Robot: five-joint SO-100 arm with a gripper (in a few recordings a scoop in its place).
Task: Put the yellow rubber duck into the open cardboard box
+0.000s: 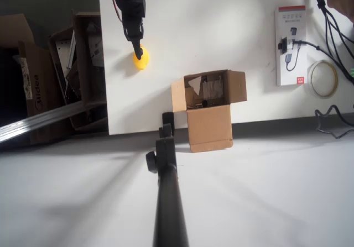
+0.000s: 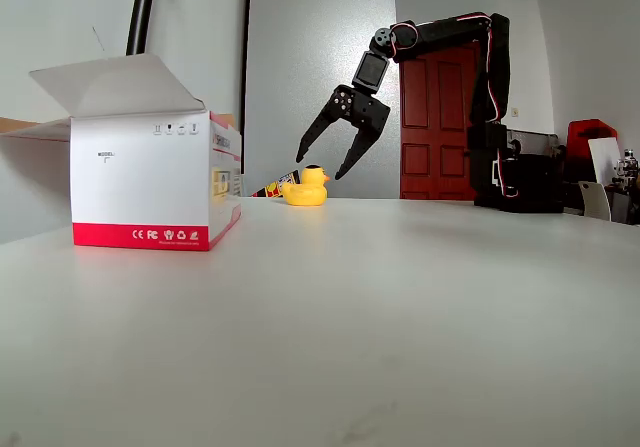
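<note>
- The yellow rubber duck (image 2: 306,186) sits upright on the white tabletop (image 1: 221,31), near its left edge in the overhead view and well apart from the open cardboard box (image 1: 208,111), which stands at the near edge with its flaps spread.
- The gripper (image 2: 322,165) hangs just above the duck with its jaws part open, one tip on either side of the toy's head; in the fixed view neither tip looks to be touching it yet, though from overhead the tips cover part of the duck.
- The duck is probably light, hollow and soft, so it should give a little under pressure and could squirt out sideways if pinched on its rounded top.
- The safer hold, in my judgement, is low across the body, where the sides are broadest, rather than on the small head.
- The smooth rubber may slip, so a firm, centred close seems wise.
- A white carton with a red band (image 2: 150,182) stands on the tabletop; its side shows CE and FC marks among other symbols, and a small line of print that looks like "MODEL" but is too small to be sure of.
- A darker box off the tabletop (image 1: 33,87) carries printing I cannot read with confidence.
</note>
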